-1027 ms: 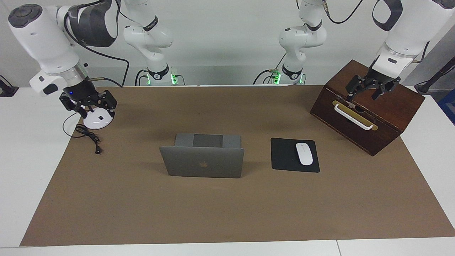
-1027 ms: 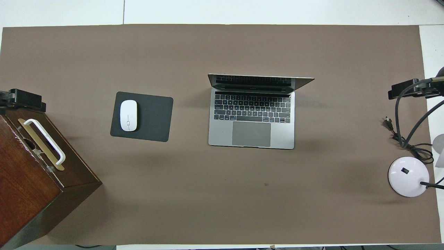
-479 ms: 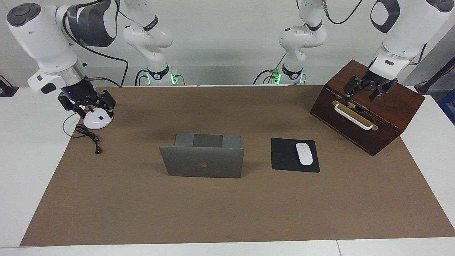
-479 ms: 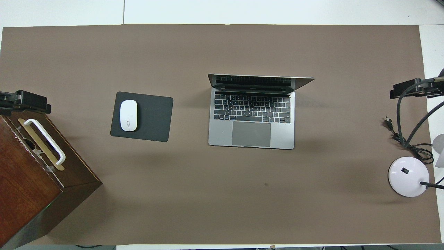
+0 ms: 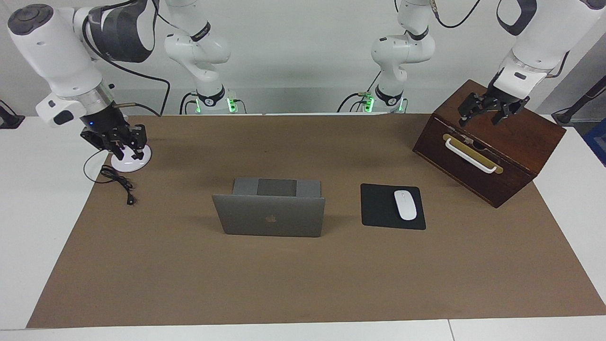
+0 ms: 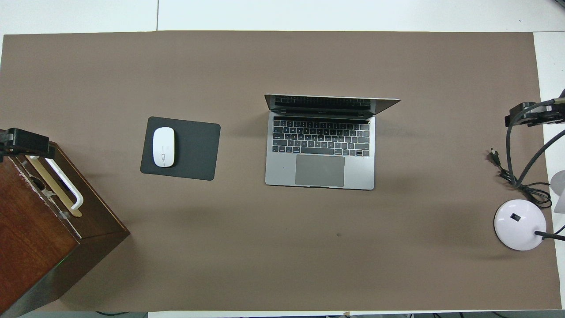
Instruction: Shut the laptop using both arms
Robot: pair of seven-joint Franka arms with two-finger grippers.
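The grey-silver laptop (image 5: 270, 220) stands open in the middle of the brown mat, its lid upright with the logo side turned away from the robots. Its keyboard shows in the overhead view (image 6: 320, 150). My left gripper (image 5: 489, 112) hangs open and empty over the top of the wooden box, well away from the laptop; it also shows in the overhead view (image 6: 24, 143). My right gripper (image 5: 127, 150) hangs half open and empty near the white lamp base; it also shows in the overhead view (image 6: 532, 115). Neither gripper touches the laptop.
A black mouse pad (image 5: 381, 208) with a white mouse (image 5: 405, 204) lies beside the laptop toward the left arm's end. A dark wooden box (image 5: 492, 147) with a white handle stands at that end. A white lamp base (image 5: 135, 163) and black cable (image 5: 118, 182) lie at the right arm's end.
The left gripper has drawn back slightly over the box top. The right gripper has closed about halfway and barely moved. The laptop has not moved.
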